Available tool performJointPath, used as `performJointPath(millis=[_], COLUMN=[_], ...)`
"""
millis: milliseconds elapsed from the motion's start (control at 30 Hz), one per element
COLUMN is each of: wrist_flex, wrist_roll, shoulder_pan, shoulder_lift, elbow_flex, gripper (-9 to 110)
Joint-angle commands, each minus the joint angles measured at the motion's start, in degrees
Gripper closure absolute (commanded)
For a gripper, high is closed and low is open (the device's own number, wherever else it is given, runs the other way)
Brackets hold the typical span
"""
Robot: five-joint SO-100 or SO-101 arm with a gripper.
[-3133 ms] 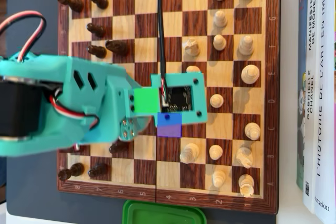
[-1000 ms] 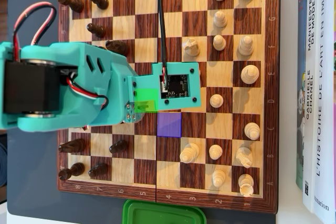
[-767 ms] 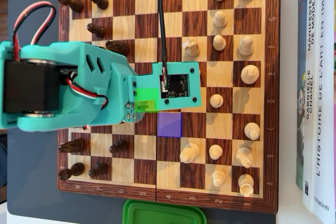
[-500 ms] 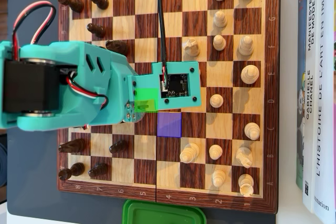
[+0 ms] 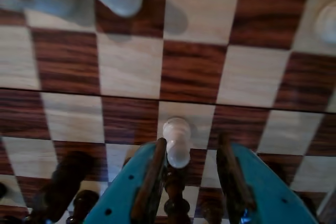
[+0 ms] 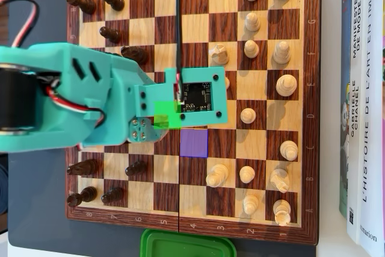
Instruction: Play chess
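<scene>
In the wrist view my teal gripper (image 5: pixel 191 141) is open, low over the chessboard (image 5: pixel 131 72). A white pawn (image 5: pixel 177 139) stands on a light square just ahead of the left finger (image 5: pixel 152 177), touching or nearly touching its tip. A dark turned piece (image 5: pixel 175 195) stands between the jaws, close to the left finger and clear of the right one. In the overhead view the gripper is hidden under the wrist camera mount (image 6: pixel 195 94). A green patch (image 6: pixel 166 114) and a purple patch (image 6: pixel 194 142) mark two middle squares.
Dark pieces (image 6: pixel 111 31) fill the board's left side and white pieces (image 6: pixel 286 85) its right side in the overhead view. Books (image 6: pixel 364 100) lie beyond the right rim (image 6: pixel 313 106). A green container (image 6: pixel 186 245) sits below the board. More dark pieces (image 5: pixel 63 184) stand left of the gripper.
In the overhead view the arm has shifted slightly up and left and looks larger than half a second ago. Three seconds ago it was lower in the picture. No pieces on the board have moved.
</scene>
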Motion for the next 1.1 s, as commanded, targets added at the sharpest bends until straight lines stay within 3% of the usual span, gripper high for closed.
performJointPath(millis=[0, 267, 533, 1067], wrist_flex=[0.18, -0.70, -11.25, -50.19], wrist_roll=[0.44, 0.44, 0.44, 2.99], shoulder_pan=[0.18, 0.35, 0.35, -3.34], shoulder_lift=[4.57, 12.66, 24.87, 50.10], elbow_flex=[-1.85, -0.88, 8.88, 29.71], gripper=[87, 87, 87, 87])
